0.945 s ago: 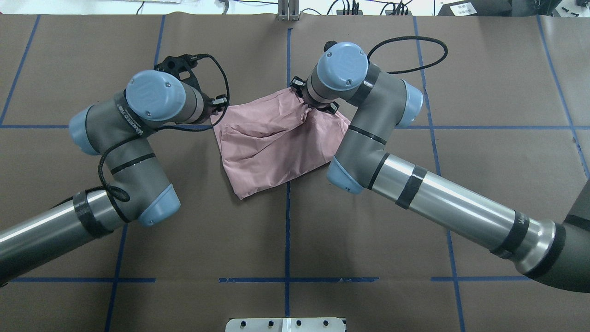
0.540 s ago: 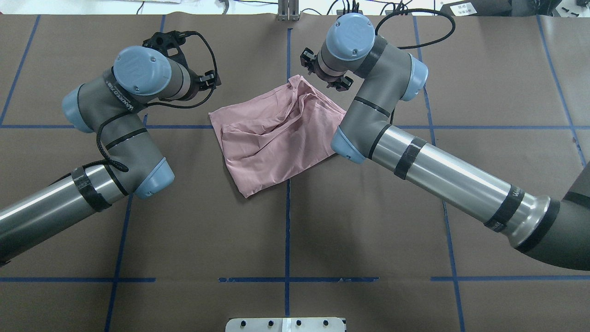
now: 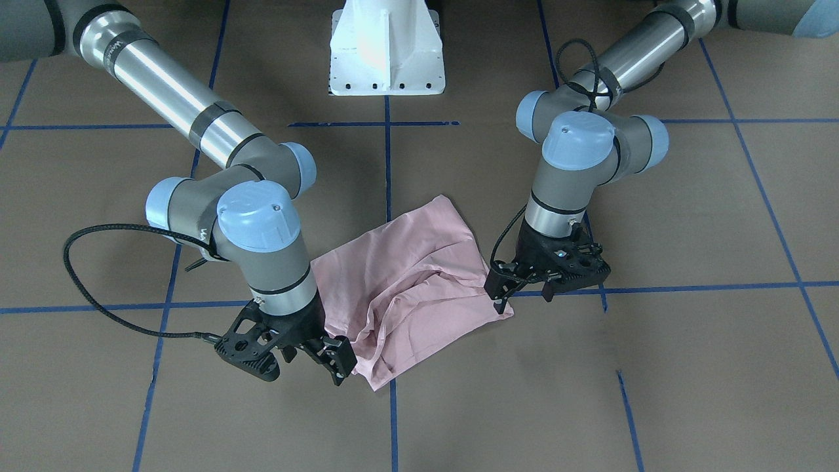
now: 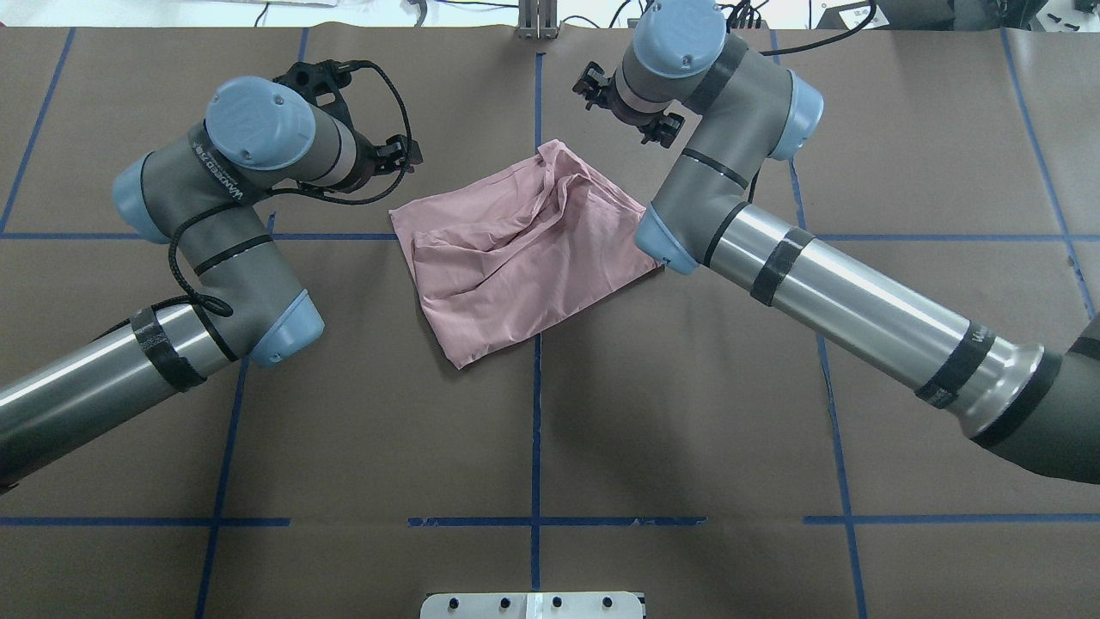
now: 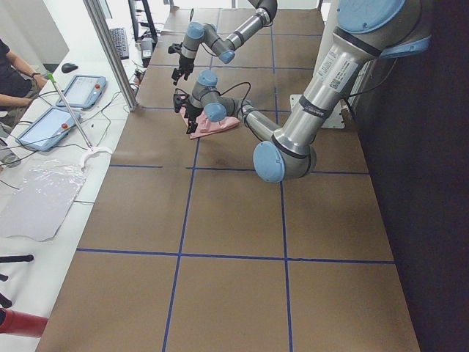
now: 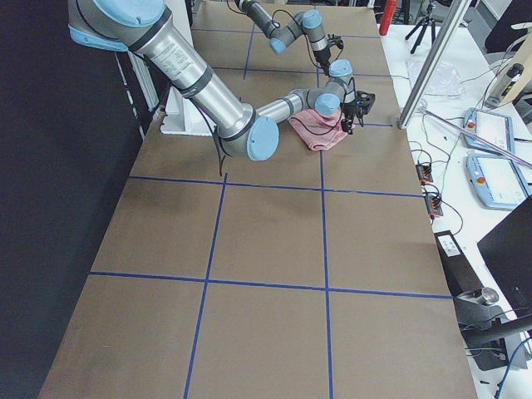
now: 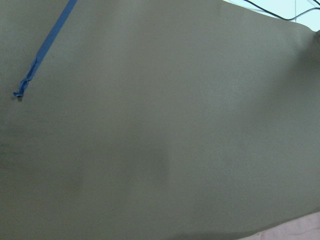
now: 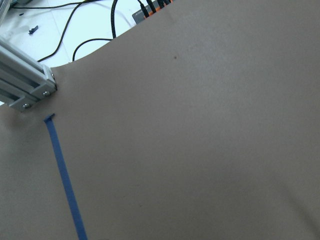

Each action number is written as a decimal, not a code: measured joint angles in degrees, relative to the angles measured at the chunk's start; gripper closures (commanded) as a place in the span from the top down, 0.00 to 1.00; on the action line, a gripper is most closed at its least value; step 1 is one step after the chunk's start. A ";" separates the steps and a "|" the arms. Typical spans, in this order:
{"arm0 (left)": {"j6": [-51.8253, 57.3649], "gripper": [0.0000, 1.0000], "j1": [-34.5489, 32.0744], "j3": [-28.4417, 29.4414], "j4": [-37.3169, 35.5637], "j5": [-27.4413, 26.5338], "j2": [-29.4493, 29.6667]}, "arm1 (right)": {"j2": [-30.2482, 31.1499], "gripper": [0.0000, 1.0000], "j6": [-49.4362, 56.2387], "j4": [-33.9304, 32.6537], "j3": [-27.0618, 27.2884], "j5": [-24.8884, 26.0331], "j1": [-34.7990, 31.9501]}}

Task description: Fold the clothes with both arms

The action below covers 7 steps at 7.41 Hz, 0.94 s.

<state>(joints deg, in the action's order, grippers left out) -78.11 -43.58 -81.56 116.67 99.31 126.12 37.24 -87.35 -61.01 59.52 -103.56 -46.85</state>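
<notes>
Brown-papered table (image 4: 773,413), item one: pink T-shirt (image 4: 516,258), folded small but rumpled, lying between my left gripper (image 3: 523,300) and right gripper (image 3: 307,372), both spread empty beside its corners, drawing away after letting go.

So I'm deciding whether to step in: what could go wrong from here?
The shirt lies skewed to the grid with raised ridges, so another fold may lock in creases. The left gripper, open, hangs close by a corner and could snag it when moving. The right gripper, also open, is just as close to the opposite corner.
</notes>
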 measured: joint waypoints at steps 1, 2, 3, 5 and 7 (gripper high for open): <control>1.80 1.00 -1.61 -0.46 -0.12 1.52 -0.20 | 0.92 1.00 4.63 -1.04 0.90 -3.29 -2.80; 5.44 1.00 -4.25 -1.77 -0.37 3.99 -1.20 | 3.34 1.00 11.28 -3.99 3.88 -6.66 -6.18; 10.70 1.00 -7.56 -4.41 -0.61 6.41 -3.72 | 7.12 1.00 20.82 -9.19 8.91 -9.19 -9.73; 23.62 1.00 -14.91 -10.66 -1.67 11.86 -11.49 | 16.23 1.00 41.39 -21.01 20.27 -12.13 -16.12; 38.39 1.00 -22.74 -15.39 -3.50 16.88 -19.49 | 27.42 1.00 58.83 -29.63 31.27 -16.31 -21.88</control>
<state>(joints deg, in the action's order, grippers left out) -39.72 -66.32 -96.95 113.18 116.19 106.62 64.66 -28.52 -90.64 90.79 -119.87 -68.73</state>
